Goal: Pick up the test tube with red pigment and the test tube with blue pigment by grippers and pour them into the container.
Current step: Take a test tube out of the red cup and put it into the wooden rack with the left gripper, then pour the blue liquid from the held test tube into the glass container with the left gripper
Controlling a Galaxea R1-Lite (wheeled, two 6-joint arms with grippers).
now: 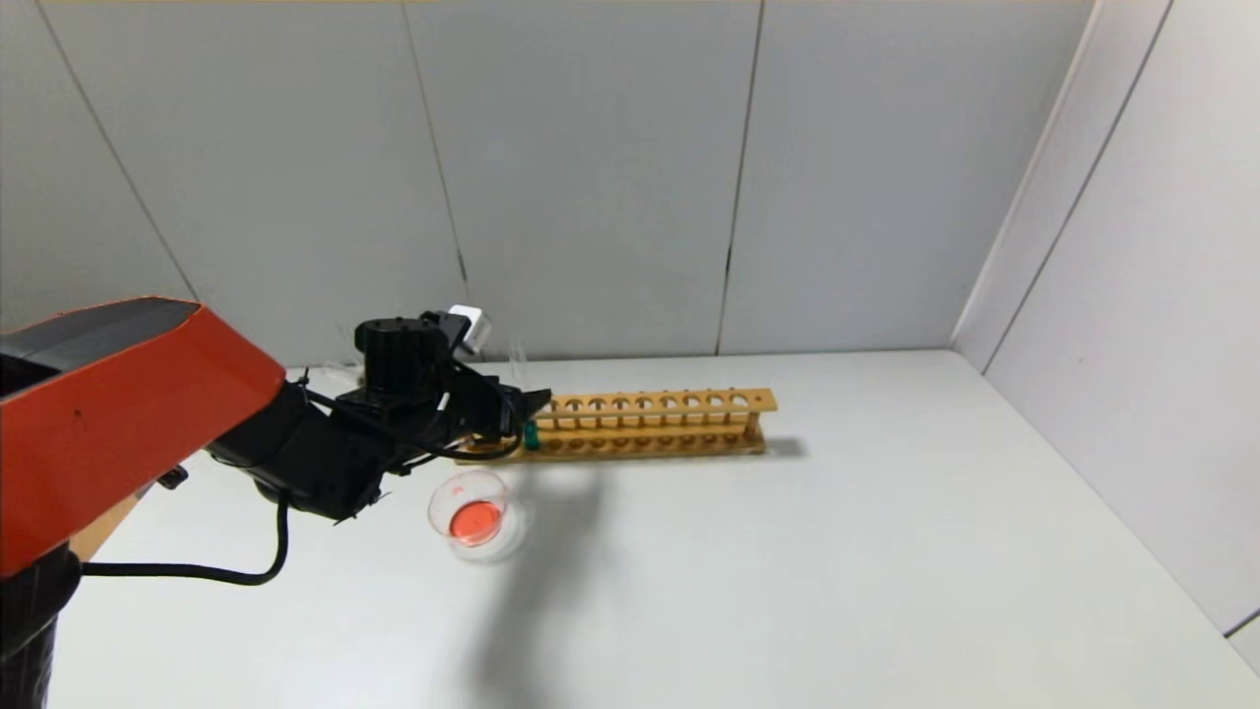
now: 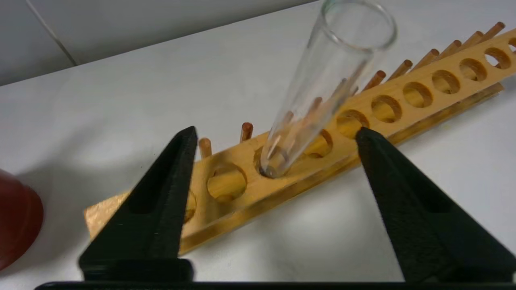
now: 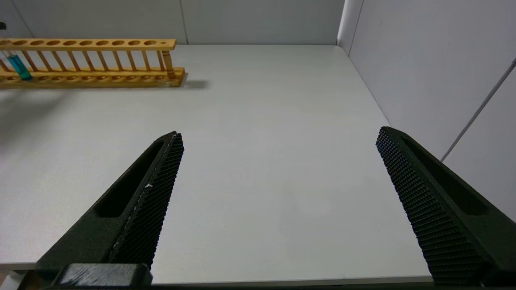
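The blue tube (image 1: 532,434) stands in the rack (image 1: 669,423) at centre frame in the head view, just beside the left gripper (image 1: 527,404). You have that gripper released, jaws spread either side of the clear tube (image 2: 318,88) with blue liquid leaning in a rack hole; this looks like the blue tube, not yet poured. The dish (image 1: 474,514) sits lower left of the rack on the desk (image 1: 837,571) with red liquid pooled in it, so the red half seems done. Your right gripper (image 3: 278,201) hangs released over bare desk, well apart from the rack. Count: one tube visible, one rack, one dish, one red cup (image 2: 18,217).
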